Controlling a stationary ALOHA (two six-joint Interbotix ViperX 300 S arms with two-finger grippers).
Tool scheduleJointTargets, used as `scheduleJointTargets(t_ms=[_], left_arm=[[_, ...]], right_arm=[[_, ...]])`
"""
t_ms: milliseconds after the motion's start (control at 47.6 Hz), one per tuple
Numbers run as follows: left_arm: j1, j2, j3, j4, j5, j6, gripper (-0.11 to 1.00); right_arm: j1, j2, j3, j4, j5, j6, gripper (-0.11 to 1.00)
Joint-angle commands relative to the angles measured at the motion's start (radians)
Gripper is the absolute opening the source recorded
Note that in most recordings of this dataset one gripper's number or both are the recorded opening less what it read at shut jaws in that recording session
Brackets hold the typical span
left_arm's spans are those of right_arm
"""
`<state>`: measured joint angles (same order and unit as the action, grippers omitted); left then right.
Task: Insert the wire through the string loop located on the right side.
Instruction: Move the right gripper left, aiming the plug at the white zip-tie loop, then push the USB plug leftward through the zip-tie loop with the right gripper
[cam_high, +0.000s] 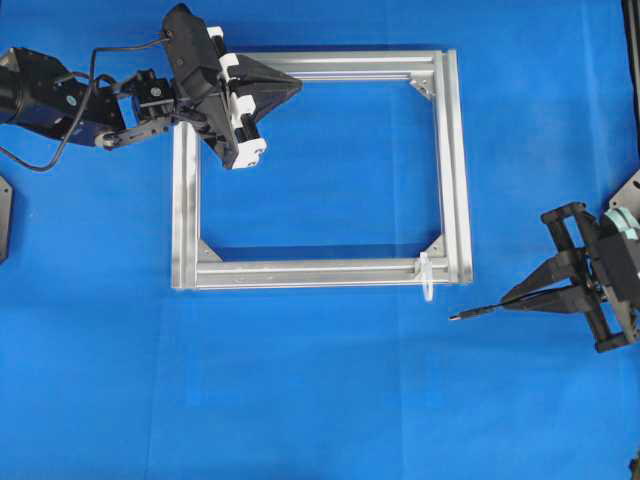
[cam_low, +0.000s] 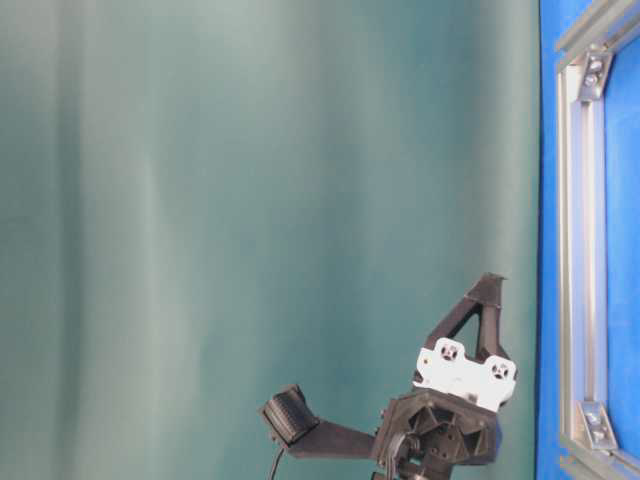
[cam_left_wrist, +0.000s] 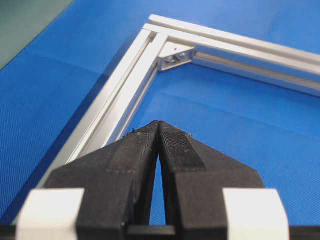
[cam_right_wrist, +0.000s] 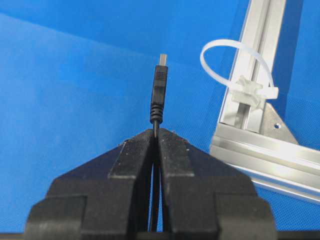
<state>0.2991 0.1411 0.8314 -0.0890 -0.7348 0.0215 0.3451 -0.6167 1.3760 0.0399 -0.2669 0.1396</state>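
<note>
Wire (cam_high: 478, 312) shows in the overhead view as a short black stub with a plug tip, sticking out leftward from the right gripper (cam_high: 522, 297), whose jaws are clenched on it, low on the right over the blue table cover (cam_high: 320, 400). The plug tip lies near, but apart from, the string loop (cam_high: 427, 277), a small white loop standing on the bottom bar of the silver frame (cam_high: 185, 200) close to its bottom-right corner. The left gripper (cam_high: 292, 88) hangs over the frame's top-left corner, its jaws clenched with nothing between them. From table level, only the left gripper (cam_low: 490, 285) appears, dark against a green backdrop (cam_low: 250, 200), beside an edge of the frame (cam_low: 568, 250). The left wrist camera looks along the left gripper (cam_left_wrist: 159, 124), pads pressed together and empty, above the blue cover just beside one frame (cam_left_wrist: 120, 105) bar, with a corner bracket (cam_left_wrist: 175, 55) farther off. The right wrist camera shows the right gripper (cam_right_wrist: 157, 131) pinching the wire (cam_right_wrist: 159, 90) just behind its plug, which points straight ahead; the string loop (cam_right_wrist: 239, 62) stands upright to the right of the plug on the frame (cam_right_wrist: 260, 145) bar, not touching it.
</note>
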Motion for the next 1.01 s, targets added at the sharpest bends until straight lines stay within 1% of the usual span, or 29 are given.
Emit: scheduleJointTargets(t_ms=[0,189,315,987], left_arm=[[0.002,-0.029,-0.017,0.003,-0.008,0.0,0.0],[0.002,-0.029,-0.017,0.003,-0.008,0.0,0.0],[0.002,-0.029,-0.017,0.003,-0.009,0.0,0.0],[0.003,-0.028,-0.017,0.003,-0.011,0.0,0.0]], right_arm=[[-0.026,0.005,-0.011,0.002,-0.026,-0.003,-0.03],[-0.103,0.012,-0.009,-0.002,-0.034,-0.009,-0.03],[-0.132,0.025,-0.011,-0.003,-0.034,-0.009,-0.03],[-0.143,0.044,-0.014,-0.003,-0.044,-0.009,-0.03]])
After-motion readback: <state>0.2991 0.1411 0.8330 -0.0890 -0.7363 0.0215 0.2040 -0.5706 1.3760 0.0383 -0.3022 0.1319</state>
